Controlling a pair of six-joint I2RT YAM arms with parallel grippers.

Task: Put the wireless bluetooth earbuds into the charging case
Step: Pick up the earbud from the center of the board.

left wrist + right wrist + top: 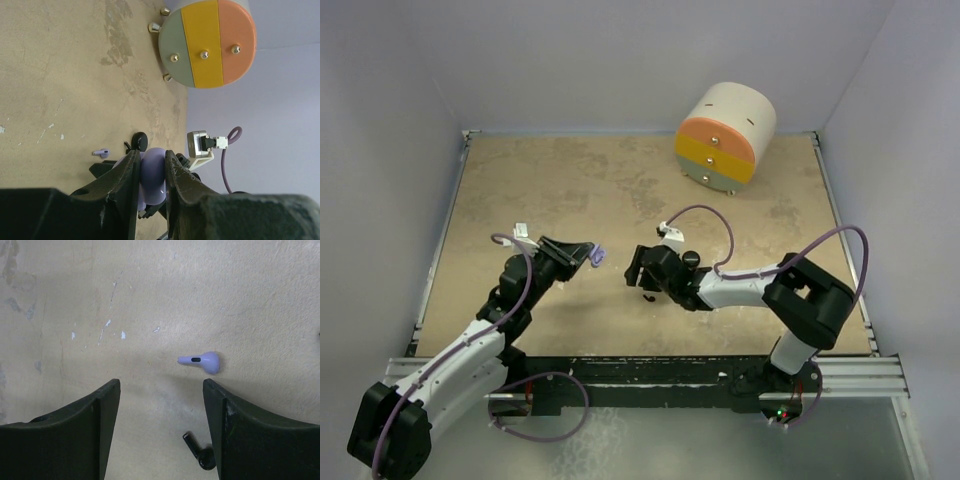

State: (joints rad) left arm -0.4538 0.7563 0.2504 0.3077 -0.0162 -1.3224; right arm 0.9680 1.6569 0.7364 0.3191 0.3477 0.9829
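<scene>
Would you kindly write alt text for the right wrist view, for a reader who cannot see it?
The right gripper, open, hangs over a beige table, with a lavender earbud lying just beyond the gap between its fingers. A black earbud lies nearer, at the picture's lower edge.

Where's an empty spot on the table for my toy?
The far left of the table, left of the round drawer box, is bare. It gets crowded in the middle, around the left gripper and right gripper, where a lavender earbud and black earbud lie.
</scene>
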